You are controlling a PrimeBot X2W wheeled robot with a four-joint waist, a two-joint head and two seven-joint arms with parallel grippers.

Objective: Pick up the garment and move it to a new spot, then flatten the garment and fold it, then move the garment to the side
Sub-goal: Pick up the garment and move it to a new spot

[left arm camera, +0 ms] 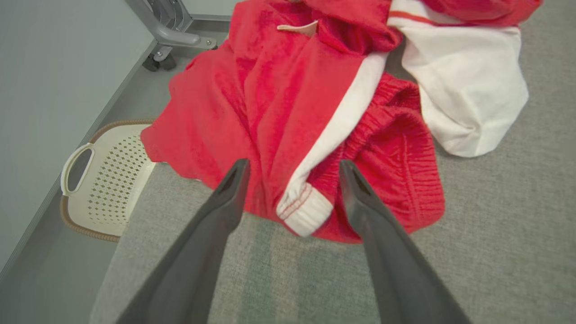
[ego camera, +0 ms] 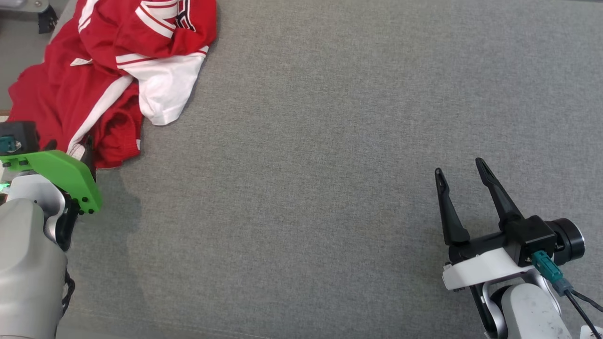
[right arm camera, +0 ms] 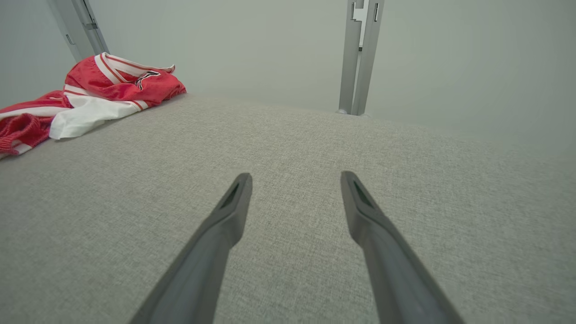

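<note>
The garment [ego camera: 113, 66], red with white panels and stripes, lies crumpled at the far left corner of the grey table [ego camera: 330, 188]. My left gripper [left arm camera: 292, 167] is open just above the garment's near edge, its fingers either side of a white ribbed cuff [left arm camera: 306, 211] and touching nothing. In the head view its green mount [ego camera: 61, 174] covers most of the fingers. My right gripper [ego camera: 461, 170] stands open over bare table at the lower right, far from the garment [right arm camera: 103, 90], with nothing between its fingers [right arm camera: 234, 202].
A white perforated basket [left arm camera: 108, 180] sits on the floor beyond the table's left edge, and part of the garment [left arm camera: 189, 130] hangs over that edge. A metal frame foot with casters [left arm camera: 166, 38] stands behind it. Grey posts [right arm camera: 360, 54] rise past the far edge.
</note>
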